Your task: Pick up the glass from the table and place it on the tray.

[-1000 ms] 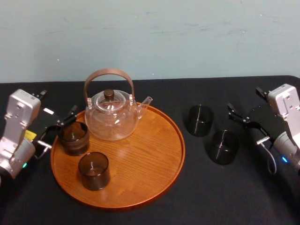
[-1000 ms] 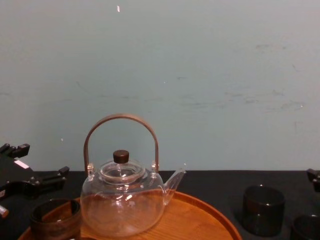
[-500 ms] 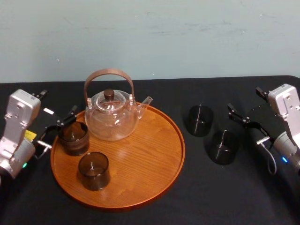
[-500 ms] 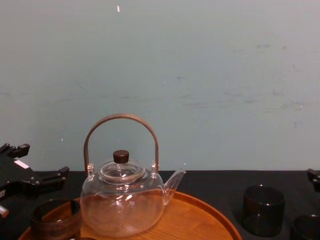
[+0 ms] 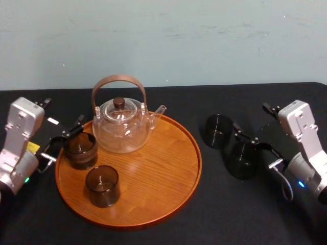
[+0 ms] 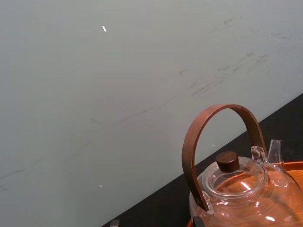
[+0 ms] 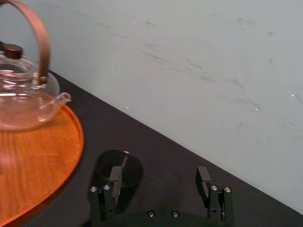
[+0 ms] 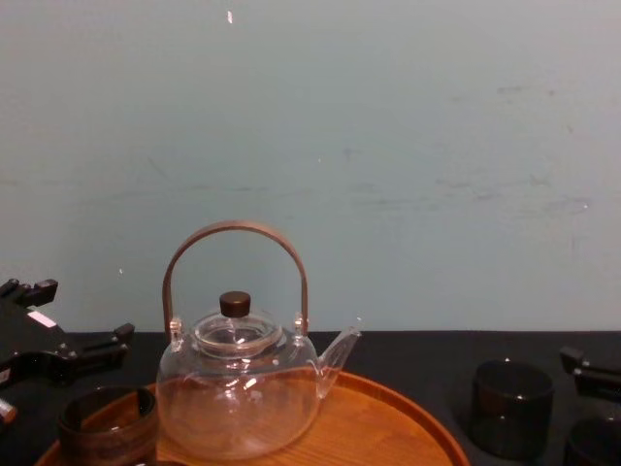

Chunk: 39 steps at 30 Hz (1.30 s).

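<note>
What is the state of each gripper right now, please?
Left gripper: open, holding nothing.
Right gripper: open, holding nothing, close beside a glass.

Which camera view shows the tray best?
The head view: the whole round tray lies in sight from above, rim included. The chest view cuts off its near part; the wrist views each catch a part by the teapot.

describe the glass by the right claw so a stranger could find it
Look right of the big round wooden tray, on the black table. The glass is the dark tumbler nearer the robot, right by the right claw; its neighbour stands farther back, closer to the tray.
</note>
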Each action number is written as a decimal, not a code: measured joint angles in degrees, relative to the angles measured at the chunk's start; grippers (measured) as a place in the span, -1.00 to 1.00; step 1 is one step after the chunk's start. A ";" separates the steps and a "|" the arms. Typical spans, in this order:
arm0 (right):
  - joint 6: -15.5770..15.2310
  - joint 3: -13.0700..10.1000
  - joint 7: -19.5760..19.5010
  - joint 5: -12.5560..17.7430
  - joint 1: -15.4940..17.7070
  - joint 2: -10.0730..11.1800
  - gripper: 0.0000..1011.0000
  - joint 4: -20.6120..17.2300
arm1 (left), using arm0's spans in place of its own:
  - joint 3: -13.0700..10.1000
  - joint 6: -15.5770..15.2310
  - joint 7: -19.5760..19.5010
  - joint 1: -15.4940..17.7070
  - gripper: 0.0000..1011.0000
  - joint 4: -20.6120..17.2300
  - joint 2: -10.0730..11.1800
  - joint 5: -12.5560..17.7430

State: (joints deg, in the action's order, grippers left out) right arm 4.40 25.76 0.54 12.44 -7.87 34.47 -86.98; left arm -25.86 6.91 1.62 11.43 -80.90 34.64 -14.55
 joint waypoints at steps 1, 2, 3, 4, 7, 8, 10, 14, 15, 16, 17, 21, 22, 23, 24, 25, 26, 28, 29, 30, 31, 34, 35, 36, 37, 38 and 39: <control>-0.21 -0.01 -0.01 -0.18 0.35 0.01 0.98 -0.55 | 0.00 0.00 0.00 0.00 0.98 0.00 0.00 0.00; -0.36 -0.04 -0.03 -0.31 0.67 0.03 0.98 -1.02 | 0.00 0.00 0.00 0.00 0.98 0.00 0.00 0.00; -0.52 -0.08 -0.06 -0.42 0.96 0.04 0.98 -1.47 | 0.00 0.00 0.00 0.00 0.98 0.00 0.00 0.00; -0.81 -0.15 -0.10 -0.63 1.52 0.07 0.98 -2.22 | 0.00 0.00 0.00 0.00 0.98 0.00 0.00 0.00; -1.41 -0.37 -0.25 -1.10 2.88 0.17 0.98 -3.99 | 0.00 0.00 0.00 0.00 0.98 0.00 0.00 0.00; -1.55 -0.43 -0.31 -1.21 3.24 0.20 0.98 -4.44 | 0.00 0.00 0.00 0.00 0.98 0.00 0.00 0.00; -1.85 -0.55 -0.39 -1.38 4.00 0.26 0.98 -5.36 | 0.00 0.00 0.00 0.00 0.98 0.00 0.00 0.00; -2.41 -1.07 -0.70 -1.74 6.36 0.45 0.98 -7.76 | 0.00 0.00 0.00 0.00 0.98 0.00 0.00 0.00; -2.48 -1.35 -0.77 -1.74 7.29 0.50 0.98 -8.50 | 0.00 0.00 0.00 0.00 0.98 0.00 0.00 0.00; -2.48 -1.48 -0.79 -1.73 7.72 0.53 0.98 -8.83 | 0.00 0.00 0.00 0.00 0.98 0.00 0.00 0.00; -2.49 -1.60 -0.82 -1.72 8.18 0.56 0.98 -9.23 | 0.00 0.00 0.00 0.00 0.98 0.00 0.00 0.00; -2.72 -2.21 -1.06 -1.76 10.33 0.74 0.98 -10.89 | 0.00 0.00 0.00 0.00 0.98 0.00 0.00 0.00; -2.76 -2.36 -1.11 -1.78 10.76 0.77 0.98 -11.17 | 0.00 0.00 0.00 0.00 0.98 0.00 0.00 0.00; -2.78 -2.51 -1.19 -1.80 11.18 0.80 0.98 -11.45 | 0.00 0.00 0.00 0.00 0.98 0.00 0.00 0.00; -2.80 -2.86 -1.33 -1.83 12.00 0.84 0.98 -11.93 | 0.00 0.00 0.00 0.00 0.98 0.00 0.00 0.00; -2.80 -3.18 -1.40 -1.84 12.73 0.84 0.98 -12.29 | 0.00 0.00 0.00 0.00 0.98 0.00 0.00 0.00; -2.80 -3.18 -1.40 -1.84 12.73 0.84 0.98 -12.29 | 0.00 0.00 0.00 0.00 0.98 0.00 0.00 0.00; -2.60 -3.62 -1.39 -1.77 13.69 0.74 0.98 -12.52 | 0.00 0.00 0.00 0.00 0.98 0.00 0.00 0.00; -2.39 -3.87 -1.33 -1.71 14.21 0.60 0.98 -12.58 | 0.00 0.00 0.00 0.00 0.98 0.00 0.00 0.00; -2.32 -4.02 -1.30 -1.66 14.47 0.52 0.98 -12.60 | 0.00 0.00 0.00 0.00 0.98 0.00 0.00 0.00; -2.23 -4.14 -1.26 -1.60 14.71 0.46 0.98 -12.60 | 0.00 0.00 0.00 0.00 0.98 0.00 0.00 0.00; -1.89 -4.84 -1.07 -1.46 15.72 0.10 0.98 -12.62 | 0.00 0.00 0.00 0.00 0.98 0.00 0.00 0.00; -1.89 -4.84 -1.07 -1.46 15.72 0.10 0.98 -12.62 | 0.00 0.00 0.00 0.00 0.98 0.00 0.00 0.00; -1.85 -5.01 -1.04 -1.44 15.91 0.02 0.98 -12.62 | 0.00 0.00 0.00 0.00 0.98 0.00 0.00 0.00; -1.78 -5.30 -0.99 -1.44 16.25 -0.09 0.98 -12.62 | 0.00 0.00 0.00 0.00 0.98 0.00 0.00 0.00; -1.77 -5.46 -0.97 -1.44 16.41 -0.16 0.98 -12.62 | 0.00 0.00 0.00 0.00 0.98 0.00 0.00 0.00; -1.72 -5.70 -0.92 -1.46 16.62 -0.28 0.98 -12.62 | 0.00 0.00 0.00 0.00 0.98 0.00 0.00 0.00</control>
State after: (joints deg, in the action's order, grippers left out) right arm 2.68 20.06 -0.38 10.99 8.75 34.19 -99.60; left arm -25.86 6.91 1.62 11.43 -80.90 34.65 -14.55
